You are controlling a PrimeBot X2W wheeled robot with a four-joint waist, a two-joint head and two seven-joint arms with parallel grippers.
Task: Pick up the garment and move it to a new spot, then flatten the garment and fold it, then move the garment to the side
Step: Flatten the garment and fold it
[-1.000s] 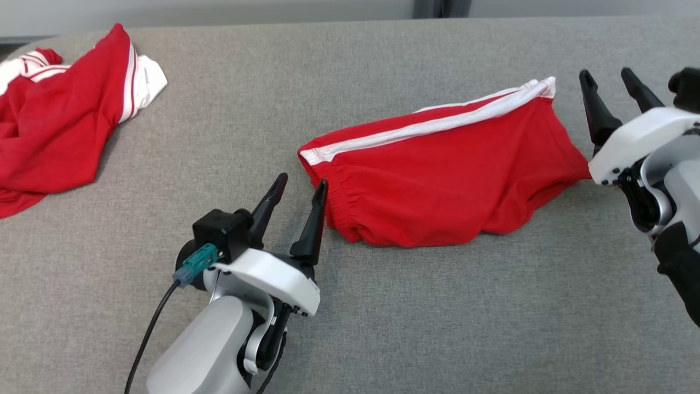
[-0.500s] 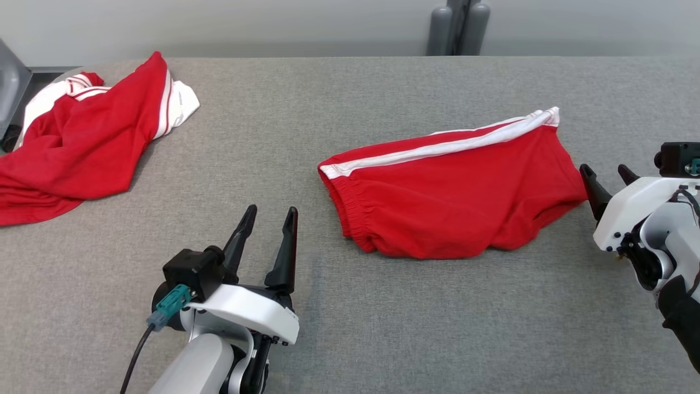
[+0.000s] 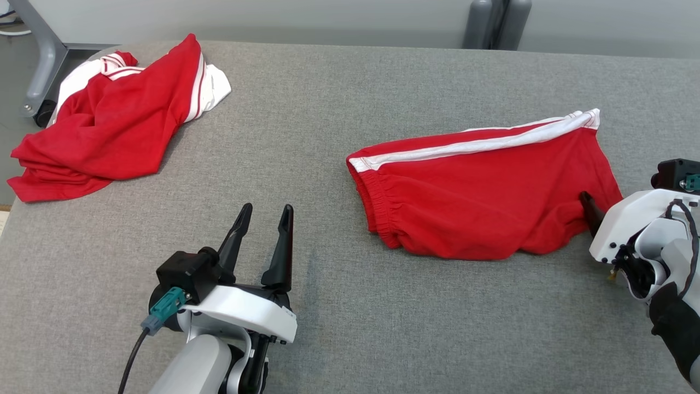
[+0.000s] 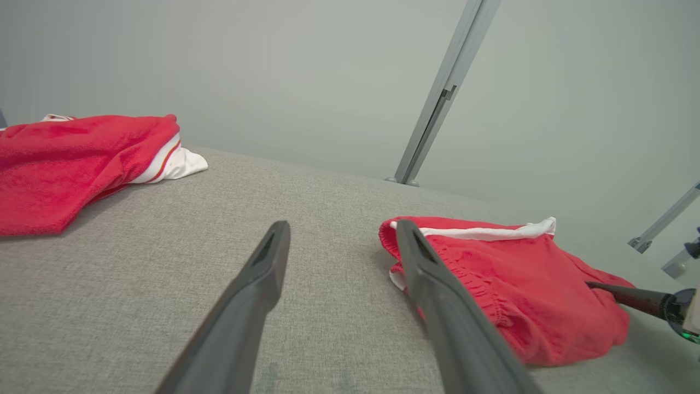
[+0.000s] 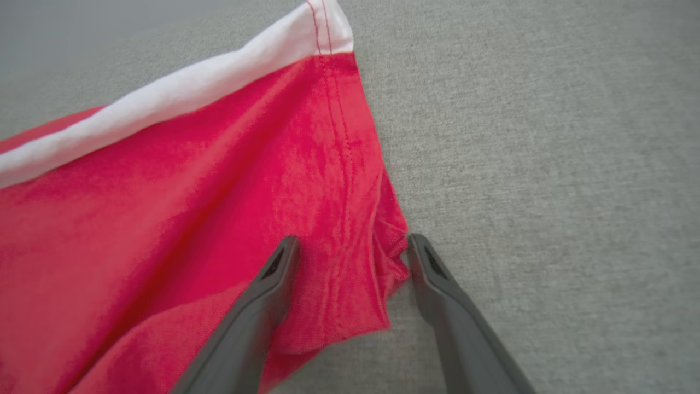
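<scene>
The grey fabric table (image 3: 328,109) before me, two garments on it
To my right lie the red shorts (image 3: 481,191) with a white side stripe; a crumpled red-and-white garment (image 3: 109,126) sits at the far left corner

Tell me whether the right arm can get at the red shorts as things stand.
Probably yes: the right gripper is open, its fingers either side of the red shorts' near corner on the grey table, with nothing in between.

No legible text or labels
</scene>
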